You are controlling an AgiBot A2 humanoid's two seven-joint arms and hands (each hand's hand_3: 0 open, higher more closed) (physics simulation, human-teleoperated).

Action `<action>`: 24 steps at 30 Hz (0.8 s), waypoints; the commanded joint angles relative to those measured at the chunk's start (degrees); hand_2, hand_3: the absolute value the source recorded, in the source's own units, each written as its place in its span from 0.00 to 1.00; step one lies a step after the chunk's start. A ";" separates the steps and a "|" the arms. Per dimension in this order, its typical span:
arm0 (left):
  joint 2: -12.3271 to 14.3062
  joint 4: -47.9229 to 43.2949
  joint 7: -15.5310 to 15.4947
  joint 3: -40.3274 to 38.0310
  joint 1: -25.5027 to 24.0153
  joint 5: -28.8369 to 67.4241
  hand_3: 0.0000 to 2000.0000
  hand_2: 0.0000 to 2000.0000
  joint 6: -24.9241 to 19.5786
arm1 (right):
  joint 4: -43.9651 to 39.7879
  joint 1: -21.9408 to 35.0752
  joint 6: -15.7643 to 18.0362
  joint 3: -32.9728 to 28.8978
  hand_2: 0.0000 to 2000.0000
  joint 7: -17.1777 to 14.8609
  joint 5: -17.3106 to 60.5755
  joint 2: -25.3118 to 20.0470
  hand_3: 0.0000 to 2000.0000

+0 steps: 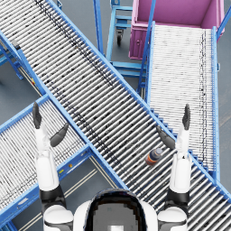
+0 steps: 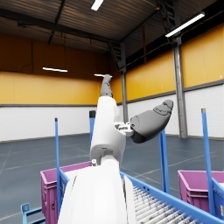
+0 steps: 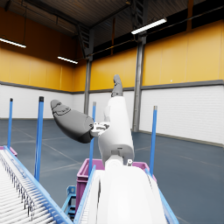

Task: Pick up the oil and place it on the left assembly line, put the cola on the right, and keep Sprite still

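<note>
Nothing looks sorted yet: the only bottle [image 1: 153,157] in sight, dark and probably the cola though too small to be sure, stands on the middle conveyor [image 1: 90,81] just beside the right hand [image 1: 180,133]. That hand and the left hand [image 1: 43,131] are both raised with fingers spread, holding nothing, so every placement is left to do.

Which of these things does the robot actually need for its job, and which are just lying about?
Job: dark bottle standing on the middle conveyor; left conveyor; right conveyor; left hand and right hand, both empty.
Just there: purple bin; blue wheeled frame.
</note>
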 commanded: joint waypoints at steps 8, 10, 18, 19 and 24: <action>0.08 0.10 0.00 -0.71 1.10 0.00 0.00 0.00 0.00 | -0.12 0.78 0.00 -0.23 0.00 0.00 0.00 -0.35 0.00; 0.13 0.00 0.00 -0.54 1.27 0.00 0.00 0.00 0.00 | -0.23 1.31 0.00 0.03 0.00 0.00 0.00 -0.38 0.00; 0.51 0.24 0.00 -0.49 0.89 0.00 0.00 0.00 0.00 | -0.21 0.52 0.00 -0.57 0.00 0.00 0.00 -0.95 0.00; 0.51 -0.16 0.00 -1.07 1.00 0.00 0.00 0.00 0.00 | -0.21 0.53 0.00 -0.60 0.00 0.00 0.00 -1.00 0.00; 0.82 -0.06 0.00 -0.83 0.42 0.00 0.00 0.00 0.00 | -0.07 -0.30 0.00 -0.65 0.00 0.00 0.00 -1.39 0.00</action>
